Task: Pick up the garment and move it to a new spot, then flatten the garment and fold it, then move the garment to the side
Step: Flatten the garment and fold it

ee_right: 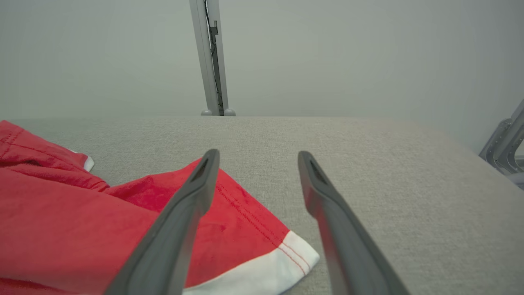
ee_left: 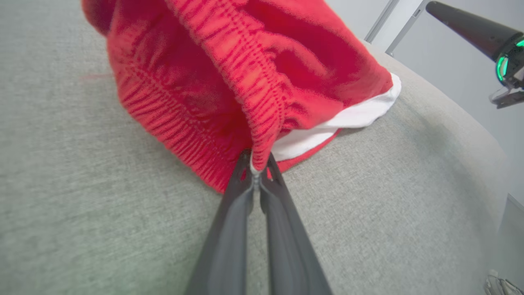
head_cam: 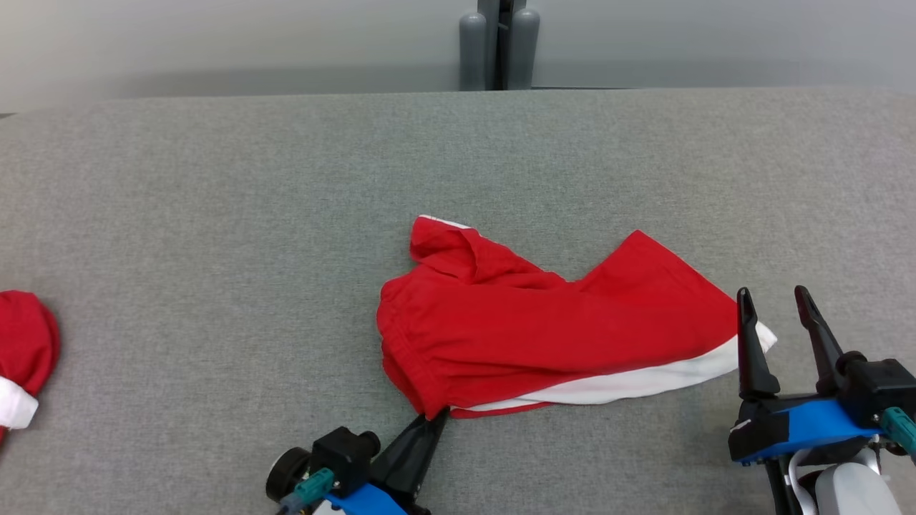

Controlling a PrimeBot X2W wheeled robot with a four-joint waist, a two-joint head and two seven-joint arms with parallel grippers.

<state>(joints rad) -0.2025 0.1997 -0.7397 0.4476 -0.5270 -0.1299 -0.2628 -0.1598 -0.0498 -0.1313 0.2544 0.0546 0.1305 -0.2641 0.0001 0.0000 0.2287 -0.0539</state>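
Observation:
The garment [head_cam: 544, 322] is a pair of red shorts with white trim, lying crumpled on the grey table, right of centre. My left gripper [head_cam: 436, 417] is shut on the near left corner of its waistband; in the left wrist view the elastic waistband [ee_left: 262, 94] is pinched between my gripper's tips [ee_left: 258, 164]. My right gripper [head_cam: 774, 295] stands open just beside the white-trimmed leg end at the garment's right. In the right wrist view the hem corner [ee_right: 286, 262] lies under my right gripper [ee_right: 256, 155], nothing between the fingers.
Another red and white piece of cloth [head_cam: 25, 357] lies at the table's left edge. The grey padded table [head_cam: 215, 214] stretches wide behind the garment. A grey post [head_cam: 499, 46] stands beyond the far edge.

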